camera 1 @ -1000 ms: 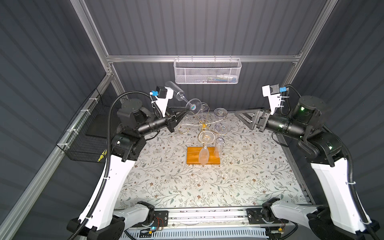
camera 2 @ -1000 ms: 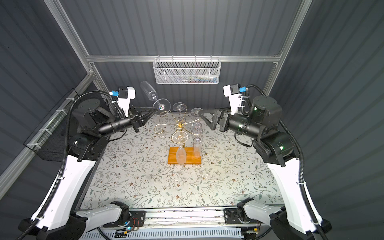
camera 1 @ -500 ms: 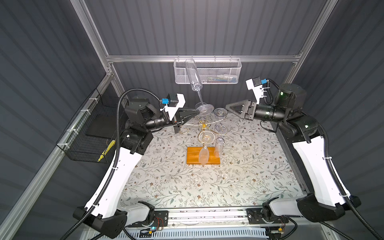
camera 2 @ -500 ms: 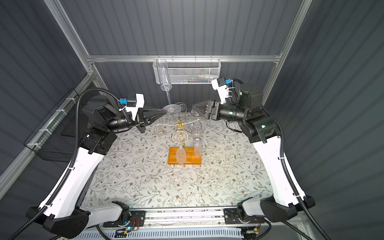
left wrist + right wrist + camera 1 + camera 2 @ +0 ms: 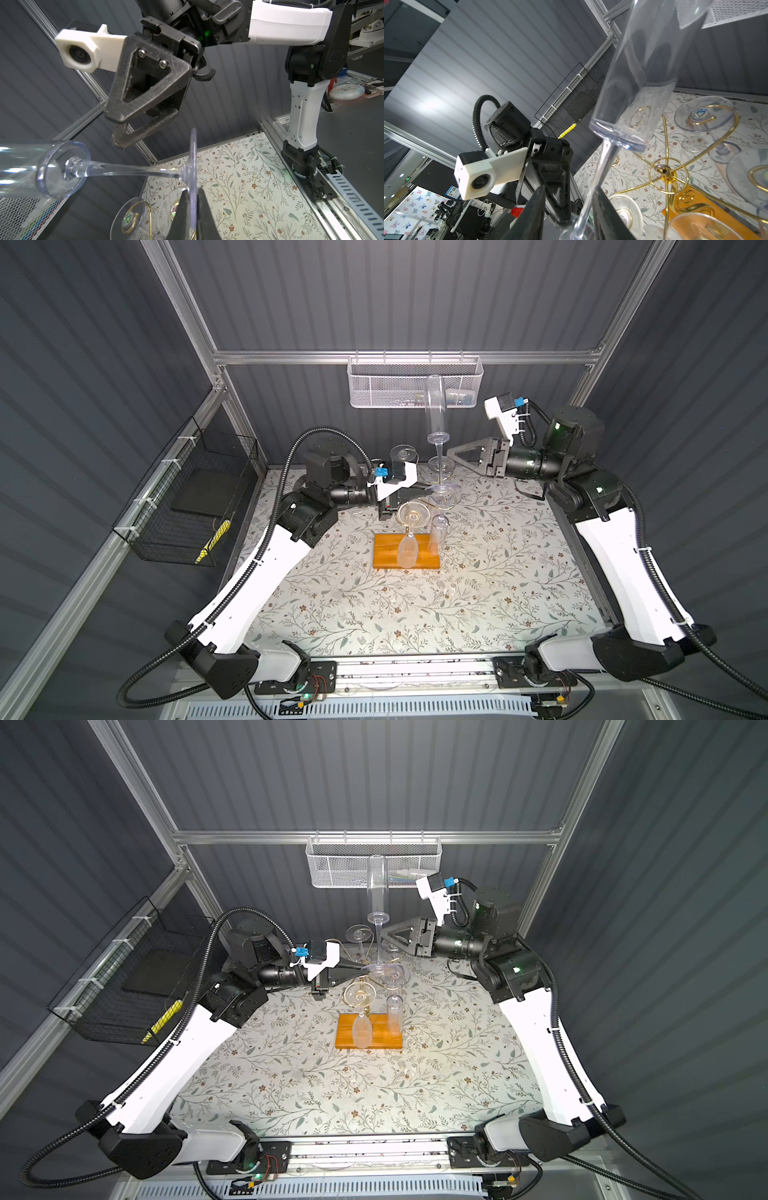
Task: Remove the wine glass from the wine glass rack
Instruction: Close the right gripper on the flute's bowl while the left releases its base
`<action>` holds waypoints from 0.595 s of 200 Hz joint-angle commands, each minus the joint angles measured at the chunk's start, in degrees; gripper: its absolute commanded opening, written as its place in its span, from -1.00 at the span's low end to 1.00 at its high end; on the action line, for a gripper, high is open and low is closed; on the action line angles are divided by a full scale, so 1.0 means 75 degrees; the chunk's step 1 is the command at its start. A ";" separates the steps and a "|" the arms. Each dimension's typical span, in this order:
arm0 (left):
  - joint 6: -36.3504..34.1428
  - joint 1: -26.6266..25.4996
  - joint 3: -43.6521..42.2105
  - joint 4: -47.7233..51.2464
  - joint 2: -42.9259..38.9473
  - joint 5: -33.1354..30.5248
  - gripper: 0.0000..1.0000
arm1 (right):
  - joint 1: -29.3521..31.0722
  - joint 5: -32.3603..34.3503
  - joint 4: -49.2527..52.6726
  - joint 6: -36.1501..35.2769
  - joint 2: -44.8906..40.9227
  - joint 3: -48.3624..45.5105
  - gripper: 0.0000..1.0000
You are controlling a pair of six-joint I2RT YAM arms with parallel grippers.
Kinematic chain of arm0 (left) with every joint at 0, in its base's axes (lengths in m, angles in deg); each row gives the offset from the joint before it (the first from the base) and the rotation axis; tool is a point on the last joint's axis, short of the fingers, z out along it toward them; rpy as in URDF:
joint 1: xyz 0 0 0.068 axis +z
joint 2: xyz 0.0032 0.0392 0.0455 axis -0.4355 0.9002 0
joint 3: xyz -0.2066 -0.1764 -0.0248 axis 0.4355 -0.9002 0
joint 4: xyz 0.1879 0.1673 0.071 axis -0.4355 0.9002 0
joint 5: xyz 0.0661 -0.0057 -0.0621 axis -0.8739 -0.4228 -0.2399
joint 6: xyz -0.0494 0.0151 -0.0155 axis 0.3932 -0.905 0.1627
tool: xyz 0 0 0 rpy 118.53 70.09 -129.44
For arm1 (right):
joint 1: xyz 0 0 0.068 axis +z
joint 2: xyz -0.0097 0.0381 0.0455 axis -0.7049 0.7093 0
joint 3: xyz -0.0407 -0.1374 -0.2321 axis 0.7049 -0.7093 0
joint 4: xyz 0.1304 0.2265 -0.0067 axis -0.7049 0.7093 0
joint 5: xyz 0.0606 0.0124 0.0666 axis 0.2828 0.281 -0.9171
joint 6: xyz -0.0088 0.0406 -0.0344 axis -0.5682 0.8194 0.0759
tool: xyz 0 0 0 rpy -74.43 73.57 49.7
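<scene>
A clear flute-shaped wine glass (image 5: 434, 410) (image 5: 377, 886) stands upright in the air above the wine glass rack (image 5: 405, 558), free of its arms. My left gripper (image 5: 430, 490) (image 5: 192, 199) is shut on the edge of the glass's round foot (image 5: 193, 158). My right gripper (image 5: 449, 453) (image 5: 569, 207) is open beside the stem (image 5: 588, 199). Neither of its fingers (image 5: 602, 212) touches the stem. The gold pole's hub (image 5: 664, 171) and scroll arms are below the held glass.
Four other clear glasses hang upside down on the rack, such as a flute (image 5: 408, 549), a tall one (image 5: 438, 531) and one at the back (image 5: 403, 454). A white mesh basket (image 5: 374, 383) hangs on the rear wall, right behind the held bowl. A black wire basket (image 5: 187, 497) is on the left wall.
The left gripper turned the glass from tilted to upright and carried it right, over the rack. The right gripper moved in near the stem and its jaws narrowed.
</scene>
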 commanded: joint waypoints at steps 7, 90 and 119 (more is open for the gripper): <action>-0.0625 -0.0211 0.0324 0.0012 -0.0084 -0.0307 -1.00 | -0.0010 0.0002 -0.0085 -0.0052 -0.0246 -0.0167 -0.14; -0.2003 -0.0965 0.0351 0.0829 -0.0077 -0.1281 -1.00 | -0.0997 0.0729 0.0086 -0.0318 -0.0819 -0.0187 0.66; -0.2728 -0.1520 0.0642 0.1423 0.0145 -0.1835 -1.00 | -0.1240 0.0697 0.0411 -0.0555 -0.0610 0.0123 0.72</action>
